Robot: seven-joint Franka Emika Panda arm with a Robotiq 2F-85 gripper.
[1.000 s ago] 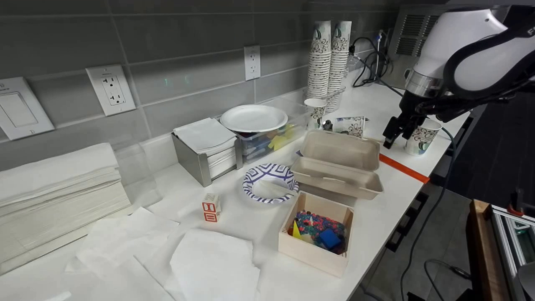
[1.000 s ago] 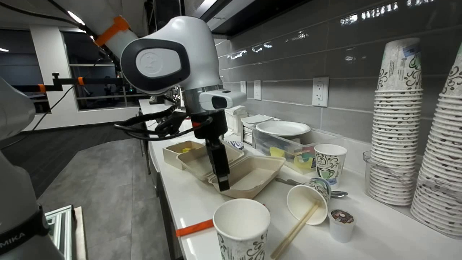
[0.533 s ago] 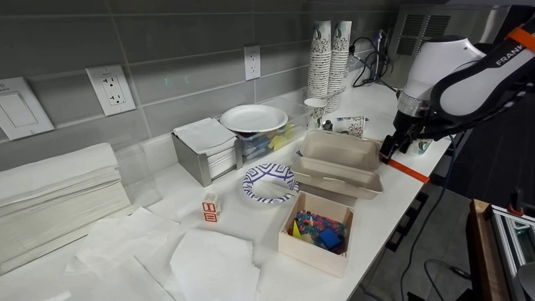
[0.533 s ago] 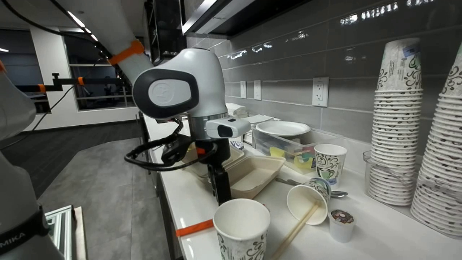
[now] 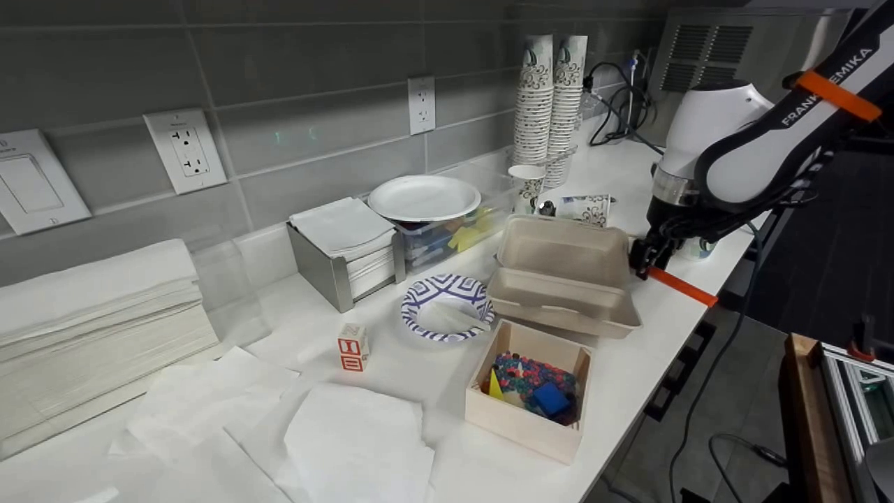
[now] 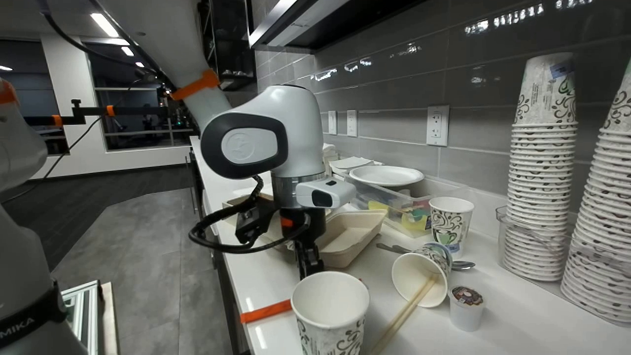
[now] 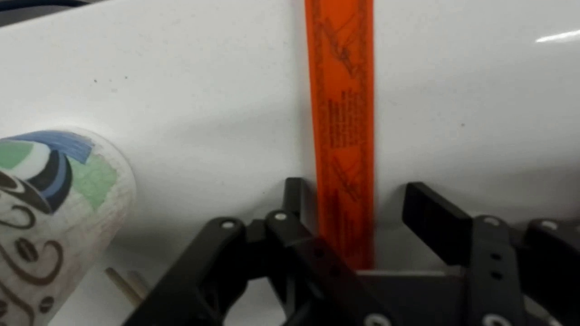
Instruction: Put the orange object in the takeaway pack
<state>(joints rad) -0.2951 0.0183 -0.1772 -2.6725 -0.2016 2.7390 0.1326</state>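
Observation:
The orange object (image 5: 683,287) is a slim, flat printed strip lying on the counter; it also shows in an exterior view (image 6: 266,312), partly hidden behind a cup. In the wrist view the strip (image 7: 344,117) runs down between my fingers, closer to the left one. My gripper (image 7: 353,188) is open, its fingertips low at the counter on either side of the strip. The gripper (image 5: 641,265) is at the strip's end by the takeaway pack (image 5: 566,255). The pack is a tan clamshell standing open; it also shows behind the gripper in an exterior view (image 6: 350,234).
An upright paper cup (image 6: 330,301) stands close to the gripper. A tipped cup (image 6: 429,271) with chopsticks (image 6: 402,315) lies beside it. A patterned bowl (image 5: 447,335) and a wooden box (image 5: 524,426) adjoin the pack. The counter's front edge is near the strip's outer end.
My gripper has come down from above and moved toward the pack, to the orange strip. In the last half second the pack and the patterned bowl have shifted slightly away from the gripper.

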